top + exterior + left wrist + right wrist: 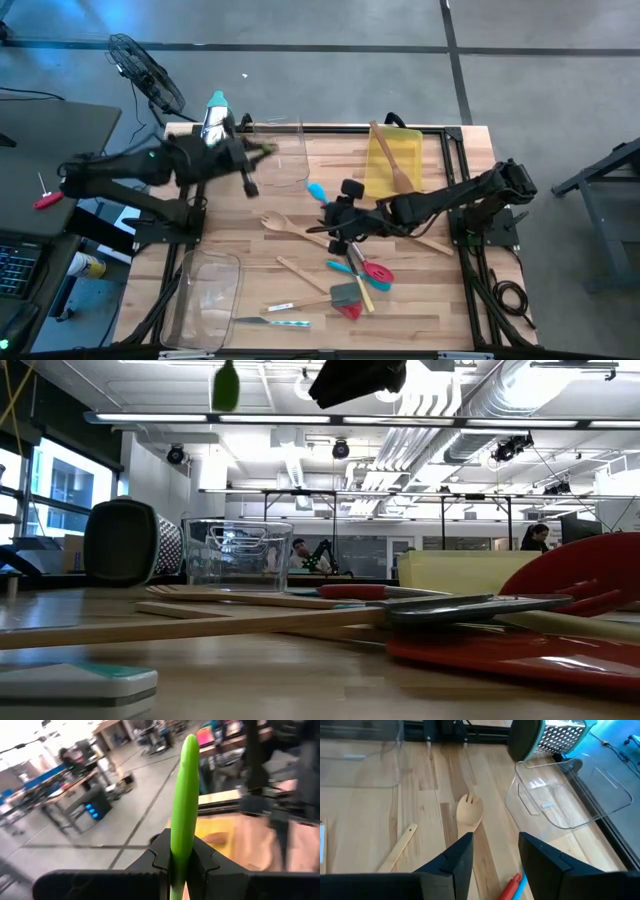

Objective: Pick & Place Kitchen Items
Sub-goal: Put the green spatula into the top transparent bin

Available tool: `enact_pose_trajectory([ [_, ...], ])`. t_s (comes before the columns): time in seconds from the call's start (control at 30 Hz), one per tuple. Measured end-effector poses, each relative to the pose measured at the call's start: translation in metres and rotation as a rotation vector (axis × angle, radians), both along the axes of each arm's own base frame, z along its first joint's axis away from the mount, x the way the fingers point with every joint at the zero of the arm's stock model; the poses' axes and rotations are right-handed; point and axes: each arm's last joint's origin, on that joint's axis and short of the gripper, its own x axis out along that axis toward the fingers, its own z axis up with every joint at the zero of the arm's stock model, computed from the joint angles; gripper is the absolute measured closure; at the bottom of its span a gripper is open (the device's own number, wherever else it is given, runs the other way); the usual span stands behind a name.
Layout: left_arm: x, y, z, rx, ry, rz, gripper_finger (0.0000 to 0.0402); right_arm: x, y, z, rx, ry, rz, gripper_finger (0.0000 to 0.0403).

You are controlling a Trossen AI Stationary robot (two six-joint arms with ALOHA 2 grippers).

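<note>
From my console, the nearest worry is the right gripper [492, 857]: its fingers stand apart with nothing between them, well above the middle of the table [420, 300], and the wooden spork [469, 812] lies on the boards just ahead of them. If I bring it down off-line, one finger could land on the spork's head and skate it away, or nudge the red and blue handles [514, 885] lying close beside the fingers. The heap of spatulas and wooden utensils [352, 285] sits just beside that arm too, so a sweep of the wrist could scatter them. Farther off, the left gripper [181, 862] is pressed tight on a green silicone spatula [184, 800], held aloft near the clear bin [285, 155] at the table's back. The pinch is narrow and low on the handle; I judge that a quick swing could pivot the spatula, so it drops outside the bin, perhaps toward the box grater [214, 118].
</note>
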Motion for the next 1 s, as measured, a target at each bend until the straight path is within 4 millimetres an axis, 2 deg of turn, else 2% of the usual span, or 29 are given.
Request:
enact_pose_trajectory([
  [0.07,-0.004,0.011,0.017,-0.012,0.010,0.049,0.0382,-0.001,0.000,-0.002,-0.001,0.008,0.001,0.0255],
  [0.17,-0.004,0.030,0.030,-0.073,0.030,0.102,0.0382,-0.001,0.000,-0.004,-0.003,0.012,0.001,0.0255],
  [0.33,0.005,0.071,0.029,-0.191,0.091,0.080,0.0382,-0.001,-0.001,-0.011,-0.010,0.019,0.003,0.0254],
  [0.57,0.018,0.148,-0.003,-0.438,0.136,0.104,0.0382,-0.004,-0.002,-0.019,-0.009,0.043,-0.003,0.0254],
  [0.73,0.023,0.190,-0.034,-0.657,0.149,0.081,0.0382,-0.005,-0.002,-0.026,-0.015,0.063,-0.003,0.0254],
  [0.83,0.025,0.205,-0.057,-0.731,0.182,0.103,0.0382,-0.007,-0.003,-0.030,-0.013,0.074,-0.006,0.0254],
  [1.0,0.030,0.213,-0.092,-0.772,0.220,0.113,0.0382,-0.009,-0.003,-0.038,-0.014,0.089,-0.008,0.0254],
])
